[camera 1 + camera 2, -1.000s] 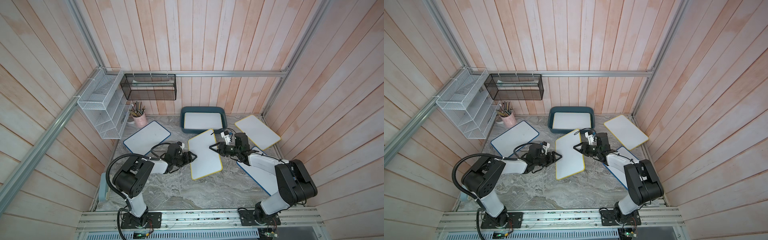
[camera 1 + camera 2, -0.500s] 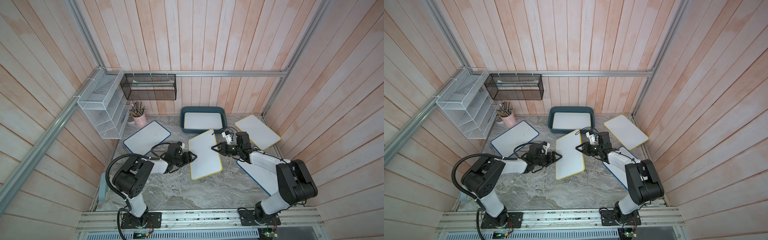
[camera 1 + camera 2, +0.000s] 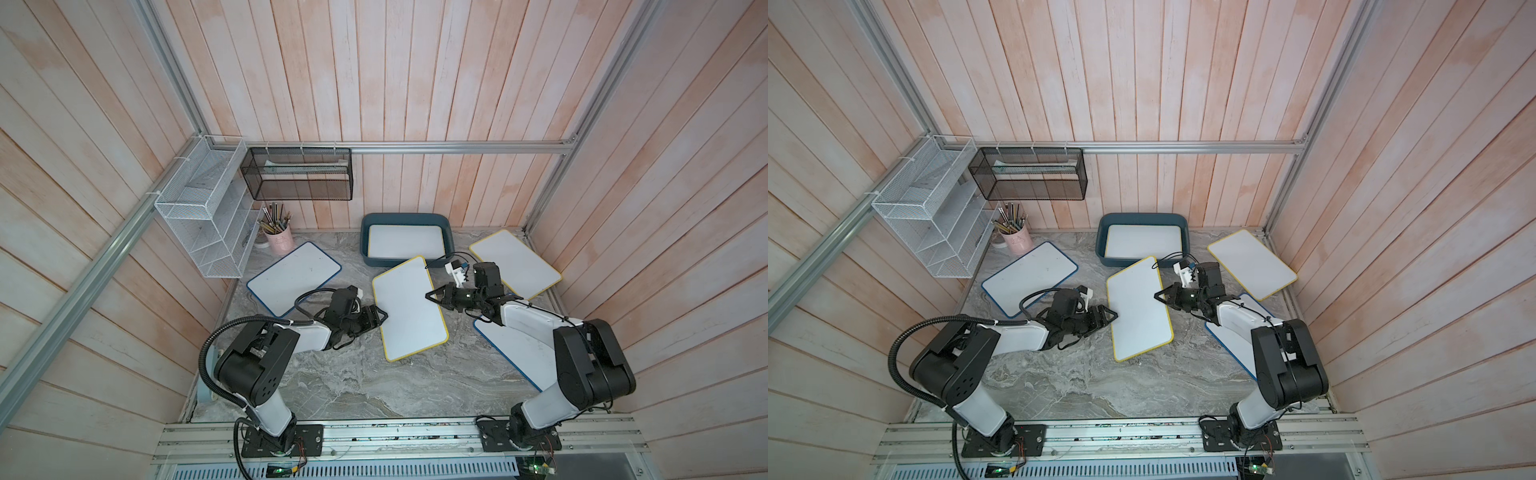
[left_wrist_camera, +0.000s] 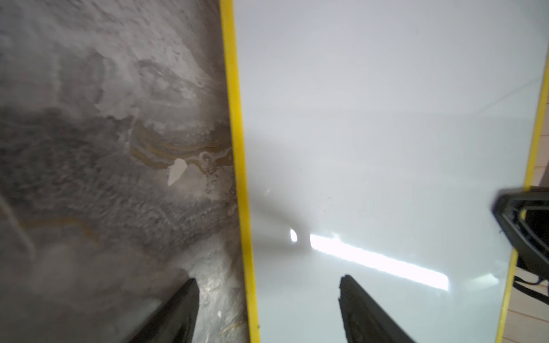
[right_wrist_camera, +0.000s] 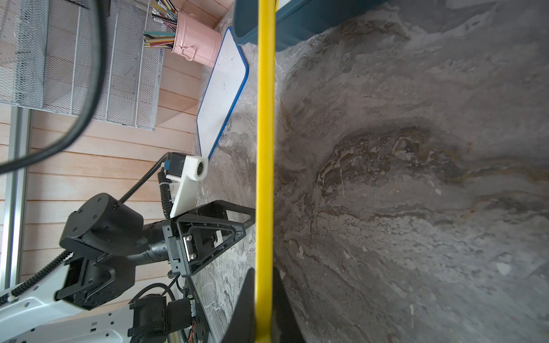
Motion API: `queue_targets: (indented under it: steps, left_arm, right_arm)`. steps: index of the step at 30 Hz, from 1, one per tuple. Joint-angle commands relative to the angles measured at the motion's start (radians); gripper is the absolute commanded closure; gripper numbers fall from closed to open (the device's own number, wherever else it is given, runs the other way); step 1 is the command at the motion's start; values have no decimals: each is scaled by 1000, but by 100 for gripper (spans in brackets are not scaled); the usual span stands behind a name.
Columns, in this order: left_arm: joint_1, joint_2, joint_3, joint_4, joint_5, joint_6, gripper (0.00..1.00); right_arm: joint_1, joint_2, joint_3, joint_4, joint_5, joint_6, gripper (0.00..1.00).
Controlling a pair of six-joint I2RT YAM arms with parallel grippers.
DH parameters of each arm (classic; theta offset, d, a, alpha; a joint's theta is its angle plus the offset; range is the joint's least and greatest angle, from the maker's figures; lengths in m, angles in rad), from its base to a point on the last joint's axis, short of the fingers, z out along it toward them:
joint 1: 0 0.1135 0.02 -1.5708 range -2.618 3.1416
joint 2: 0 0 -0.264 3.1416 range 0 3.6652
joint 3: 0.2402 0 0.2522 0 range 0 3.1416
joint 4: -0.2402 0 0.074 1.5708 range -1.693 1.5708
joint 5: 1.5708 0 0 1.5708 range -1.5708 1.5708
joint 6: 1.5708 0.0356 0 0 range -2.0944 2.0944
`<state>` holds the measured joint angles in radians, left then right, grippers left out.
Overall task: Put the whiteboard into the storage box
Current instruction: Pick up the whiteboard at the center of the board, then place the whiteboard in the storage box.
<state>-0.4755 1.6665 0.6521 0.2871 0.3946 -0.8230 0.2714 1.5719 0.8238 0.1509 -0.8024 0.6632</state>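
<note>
A yellow-framed whiteboard (image 3: 409,309) (image 3: 1138,309) lies mid-table, its far corner at the front wall of the teal storage box (image 3: 365,237) (image 3: 1101,241). A white board (image 3: 405,243) lies inside that box. My right gripper (image 3: 430,296) (image 5: 263,274) is shut on the whiteboard's right yellow edge (image 5: 264,148), which looks slightly raised off the table. My left gripper (image 3: 382,316) (image 4: 269,280) stands open at the opposite side. The left yellow edge (image 4: 237,148) runs between its fingers (image 4: 353,303), apart from both.
A blue-framed board (image 3: 293,276) lies at the left and a yellow-framed one (image 3: 515,268) at the back right. Another blue-framed board (image 3: 519,353) lies under my right arm. A pink pen cup (image 3: 280,241), a white wire basket (image 3: 199,224) and a black mesh rack (image 3: 297,174) line the back left.
My right gripper has closed onto the whiteboard's right edge. The left arm has drawn back a little to the left, and the board has shifted slightly.
</note>
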Motion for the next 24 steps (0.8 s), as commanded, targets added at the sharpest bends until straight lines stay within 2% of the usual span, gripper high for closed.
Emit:
queue_targets:
  steps: [1, 4, 8, 15, 18, 24]
  left_arm:
    - [23, -58, -73, -72, -80, 1, 23]
    - [58, -124, -123, -4, -66, -13, 23]
    - [116, -165, -167, 107, 24, -27, 23]
    - [153, -207, -216, 165, 41, -51, 23]
    - [158, -214, -213, 170, 44, -52, 23]
    - [172, -221, -169, 131, 53, -10, 23]
  right_arm:
    - [-11, -31, 31, 77, -105, 32, 100]
    - [-18, -42, 36, 101, -132, 55, 100]
    - [-44, -65, 37, 145, -168, 90, 100]
    - [-158, -105, -35, 468, -220, 330, 100]
    - [-182, -128, -43, 540, -133, 396, 100]
    - [-171, -174, -83, 686, 173, 529, 100]
